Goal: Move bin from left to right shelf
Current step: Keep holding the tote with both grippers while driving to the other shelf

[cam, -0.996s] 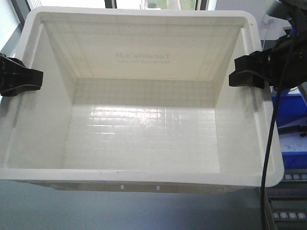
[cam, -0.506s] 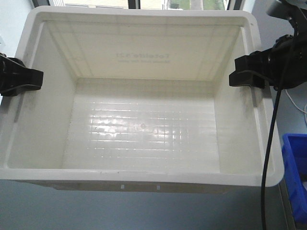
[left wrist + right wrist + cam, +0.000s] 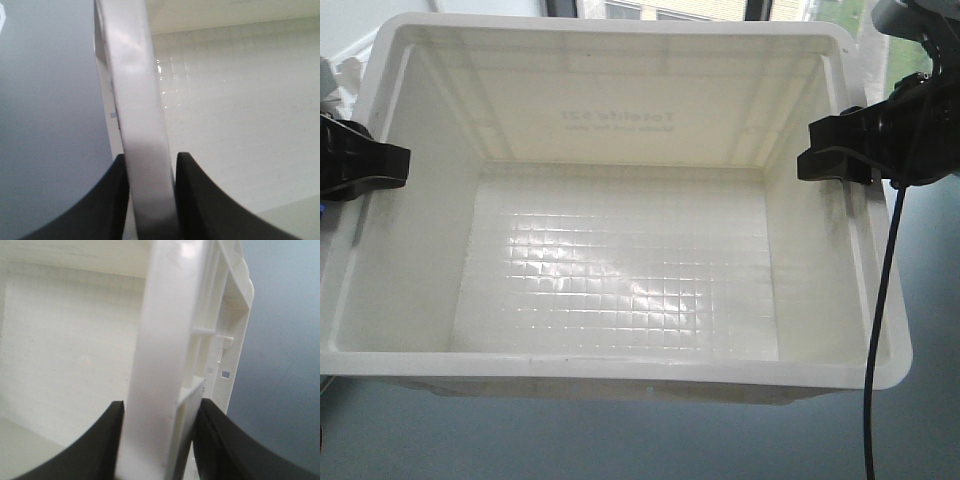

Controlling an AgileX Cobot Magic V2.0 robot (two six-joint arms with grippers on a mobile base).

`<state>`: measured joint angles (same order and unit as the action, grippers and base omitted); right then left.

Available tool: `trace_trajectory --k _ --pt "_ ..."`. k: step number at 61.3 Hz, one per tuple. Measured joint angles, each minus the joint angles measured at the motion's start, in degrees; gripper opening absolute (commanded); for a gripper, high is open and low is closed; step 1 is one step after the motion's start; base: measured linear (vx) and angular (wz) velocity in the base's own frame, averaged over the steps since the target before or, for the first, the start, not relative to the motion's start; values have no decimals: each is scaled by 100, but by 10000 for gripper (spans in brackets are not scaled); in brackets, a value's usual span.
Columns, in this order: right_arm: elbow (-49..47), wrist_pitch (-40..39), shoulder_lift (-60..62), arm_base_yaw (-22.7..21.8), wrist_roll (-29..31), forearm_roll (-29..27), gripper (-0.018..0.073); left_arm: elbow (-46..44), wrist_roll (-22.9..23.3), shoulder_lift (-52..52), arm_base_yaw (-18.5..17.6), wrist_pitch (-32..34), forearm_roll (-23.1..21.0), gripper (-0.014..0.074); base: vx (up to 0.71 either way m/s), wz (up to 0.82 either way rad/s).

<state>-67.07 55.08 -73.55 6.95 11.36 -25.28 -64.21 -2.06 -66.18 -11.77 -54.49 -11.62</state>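
Observation:
The bin [image 3: 620,110], a large white empty tote with mirrored black print on its far wall, fills the front view and hangs between both arms. My left gripper [image 3: 382,166] is shut on the bin's left rim, and my right gripper [image 3: 825,152] is shut on its right rim. In the left wrist view the black fingers [image 3: 112,200] of the left gripper [image 3: 151,167] pinch the smooth rim [image 3: 132,95]. In the right wrist view the right gripper [image 3: 160,412] clamps the ribbed rim [image 3: 165,325].
A grey-blue floor [image 3: 620,445] shows below the bin. Window frames [image 3: 670,8] run along the top edge. A black cable [image 3: 882,300] hangs down at the right, outside the bin's right wall.
The bin and both grippers keep their place in the view while the background slides. The blue bin at the lower right has passed out of view.

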Motion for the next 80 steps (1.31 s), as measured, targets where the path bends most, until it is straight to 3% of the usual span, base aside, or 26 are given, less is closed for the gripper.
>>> trace_trajectory --k 80 --pt "0 -11 0 0 2 0 -4 0 -12 0 0 0 0 -8 20 67"
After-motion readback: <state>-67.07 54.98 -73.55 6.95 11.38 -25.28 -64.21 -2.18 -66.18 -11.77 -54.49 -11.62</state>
